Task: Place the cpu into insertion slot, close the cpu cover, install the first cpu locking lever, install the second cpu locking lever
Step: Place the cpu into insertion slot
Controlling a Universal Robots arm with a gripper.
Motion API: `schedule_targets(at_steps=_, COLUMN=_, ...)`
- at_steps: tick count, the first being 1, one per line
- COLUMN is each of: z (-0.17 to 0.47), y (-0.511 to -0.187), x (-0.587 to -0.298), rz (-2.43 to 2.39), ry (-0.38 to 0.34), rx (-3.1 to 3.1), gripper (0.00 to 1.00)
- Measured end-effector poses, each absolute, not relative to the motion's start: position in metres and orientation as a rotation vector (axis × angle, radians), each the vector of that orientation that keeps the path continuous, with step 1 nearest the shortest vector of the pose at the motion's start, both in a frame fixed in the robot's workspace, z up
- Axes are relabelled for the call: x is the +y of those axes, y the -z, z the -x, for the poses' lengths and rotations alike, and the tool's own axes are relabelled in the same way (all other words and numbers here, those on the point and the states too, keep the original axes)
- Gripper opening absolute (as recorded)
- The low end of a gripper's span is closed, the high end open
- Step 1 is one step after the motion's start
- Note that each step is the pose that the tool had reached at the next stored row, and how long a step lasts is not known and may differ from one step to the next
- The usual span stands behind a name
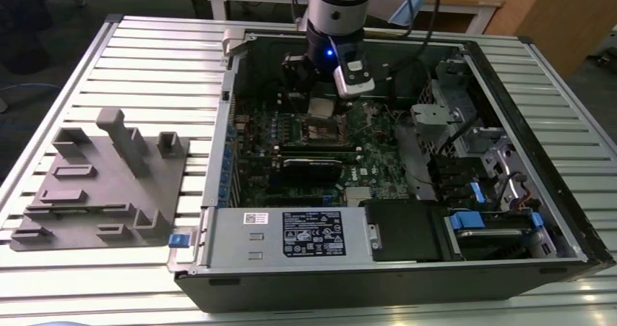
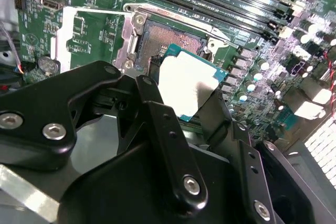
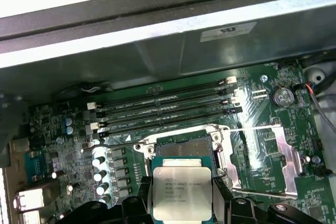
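My gripper [image 1: 322, 106] hangs inside the open computer case, shut on the cpu [image 3: 181, 191], a flat square chip with a silvery top. In both wrist views a black finger [image 3: 140, 195] presses each side of the chip [image 2: 185, 85]. The cpu is held just above the green motherboard, beside and partly over the insertion slot [image 3: 185, 148], whose dark square centre is bare [image 2: 167, 43]. The cpu cover [image 3: 273, 156], a silver metal frame, lies swung open beside the slot [image 2: 79, 27]. Thin wire levers [image 3: 113, 147] stick out from the socket's rim.
Long black memory slots [image 3: 168, 106] run beside the socket. The case's metal walls [image 1: 224, 123] close in all around. A power supply box [image 1: 289, 233] and drive bays with blue tabs [image 1: 482, 217] fill the near end. A grey fixture block [image 1: 106, 181] lies on the slatted table.
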State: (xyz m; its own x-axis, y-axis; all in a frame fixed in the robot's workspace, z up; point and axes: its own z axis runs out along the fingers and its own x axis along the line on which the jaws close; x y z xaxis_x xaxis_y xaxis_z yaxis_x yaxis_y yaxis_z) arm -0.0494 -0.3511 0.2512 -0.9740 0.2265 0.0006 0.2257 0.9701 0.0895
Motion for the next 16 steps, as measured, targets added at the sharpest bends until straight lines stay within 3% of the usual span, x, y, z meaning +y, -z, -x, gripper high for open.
schedule_targets(at_steps=16, z=0.0493, y=-0.2490, x=-0.3511, rz=-0.789, ry=-0.136, rx=3.015, gripper=0.54)
